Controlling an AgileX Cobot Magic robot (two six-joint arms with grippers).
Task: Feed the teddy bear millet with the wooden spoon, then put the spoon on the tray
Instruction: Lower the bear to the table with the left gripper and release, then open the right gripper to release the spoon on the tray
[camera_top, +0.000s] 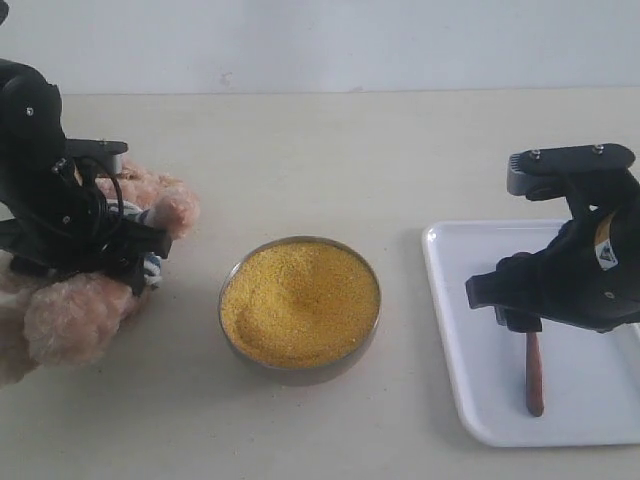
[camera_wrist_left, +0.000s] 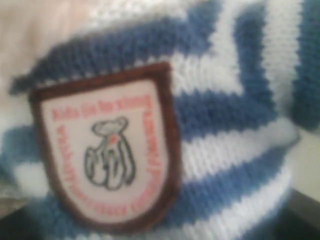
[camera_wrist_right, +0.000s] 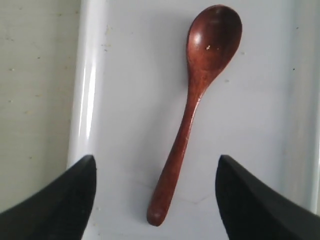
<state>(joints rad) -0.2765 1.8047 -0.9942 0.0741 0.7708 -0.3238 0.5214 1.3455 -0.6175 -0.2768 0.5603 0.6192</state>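
A: How does the right gripper (camera_wrist_right: 156, 162) stand?

B: Its two black fingers (camera_wrist_right: 65, 200) are spread wide and closed on nothing. It hangs over the flat white rectangular plastic tray (camera_wrist_right: 125, 75). The slim reddish-brown wooden spoon (camera_wrist_right: 187, 120) lies flat on that tray, bowl upward. Its handle end sits between the fingers, touching neither.

A: And the left gripper (camera_top: 135, 255)?

B: It is up against the fluffy tan-pink teddy bear (camera_top: 75, 315) at the left of the tabletop (camera_top: 330, 160). Whether it is clamped on the bear cannot be told. The exterior view shows only a black mass against the fur. The left wrist view is filled by the blue-and-white striped knitted shirt (camera_wrist_left: 225, 110) and its brown-edged shield badge (camera_wrist_left: 107, 150).

A: What is hard to make out?

B: The bear's face is hidden behind the arm, and its body is cut by the left edge of the exterior view. The badge lettering is too blurred to read. In the exterior view the right gripper covers the spoon's bowl, so only the handle shows, and the tray runs off the right edge.

A: The count?

B: One bear, one spoon, one tray and two grippers. There is also one round shallow metal bowl (camera_top: 300, 373) heaped with fine yellow millet (camera_top: 300, 300). It stands between bear and tray, touching neither.
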